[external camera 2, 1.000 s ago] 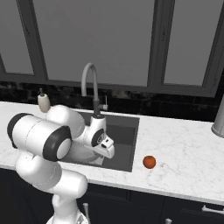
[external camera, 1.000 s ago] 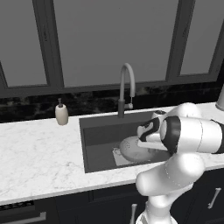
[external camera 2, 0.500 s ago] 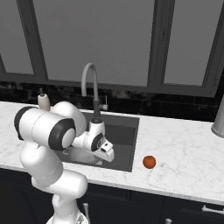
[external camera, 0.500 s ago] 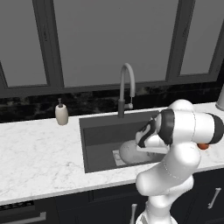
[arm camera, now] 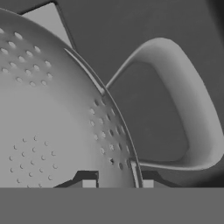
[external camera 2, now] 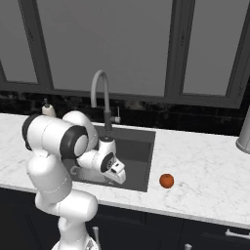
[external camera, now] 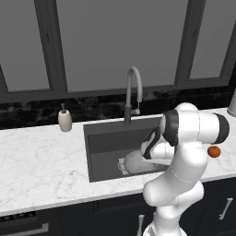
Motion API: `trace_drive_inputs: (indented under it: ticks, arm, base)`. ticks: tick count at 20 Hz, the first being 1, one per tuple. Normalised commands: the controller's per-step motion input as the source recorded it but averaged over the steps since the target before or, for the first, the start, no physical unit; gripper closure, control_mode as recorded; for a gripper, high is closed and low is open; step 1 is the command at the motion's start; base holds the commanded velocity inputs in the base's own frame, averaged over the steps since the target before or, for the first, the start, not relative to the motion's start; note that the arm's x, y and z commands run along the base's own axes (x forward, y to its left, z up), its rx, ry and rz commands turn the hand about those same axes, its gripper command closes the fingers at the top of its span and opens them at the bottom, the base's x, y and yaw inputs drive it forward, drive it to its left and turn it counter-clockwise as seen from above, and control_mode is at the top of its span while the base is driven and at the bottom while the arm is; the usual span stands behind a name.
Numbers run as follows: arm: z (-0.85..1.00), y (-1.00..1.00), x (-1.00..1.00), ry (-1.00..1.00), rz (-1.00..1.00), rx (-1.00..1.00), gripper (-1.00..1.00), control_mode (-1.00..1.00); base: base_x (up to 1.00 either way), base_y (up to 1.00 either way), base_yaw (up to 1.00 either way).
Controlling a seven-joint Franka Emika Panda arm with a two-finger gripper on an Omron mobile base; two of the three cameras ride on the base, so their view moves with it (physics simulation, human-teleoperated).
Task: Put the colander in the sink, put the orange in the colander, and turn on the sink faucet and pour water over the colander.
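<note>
In the left base view, the white arm is reaching down into the large rectangular dark grey sink (external camera: 103,140), and the round grey perforated metal colander (external camera: 133,162) is sitting low in the basin over the pale drain plate, partly hidden by the wrist. The first step, setting the colander in the sink, is being finished, by my judgement. The small bright orange fruit (external camera: 213,151) is lying on the white marble counter (external camera: 41,168) to the right of the sink, and the tall grey gooseneck faucet (external camera: 132,94) is standing dry behind the basin. Against the earlier frames the elbow is swinging further towards the left, while the colander is sitting in much the same place.

In the right base view, the orange (external camera 2: 166,180) is resting well apart from the arm, just right of the sink's rim, in the same spot as before; the hand is now lower and nearer the basin's front wall.

In the hand view, the end effector (arm camera: 117,183) is narrowly parted, its fingertips (arm camera: 89,183) straddling the colander's rim beside the loop handle, apparently gripping it. The next move calls for letting go, lifting clear and reaching for the orange.
</note>
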Motion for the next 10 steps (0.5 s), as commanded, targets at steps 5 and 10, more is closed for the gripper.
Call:
trace_drive_inputs:
  ticks: [5, 10]
  arm:
    - [-0.12, 0.07, 0.26, 0.00, -0.04, 0.00, 1.00, -1.00]
    - [-0.14, 0.03, 0.30, 0.00, -0.01, 0.02, 1.00, -1.00]
  base:
    - [0.00, 0.00, 0.00]
    - [0.00, 0.00, 0.00]
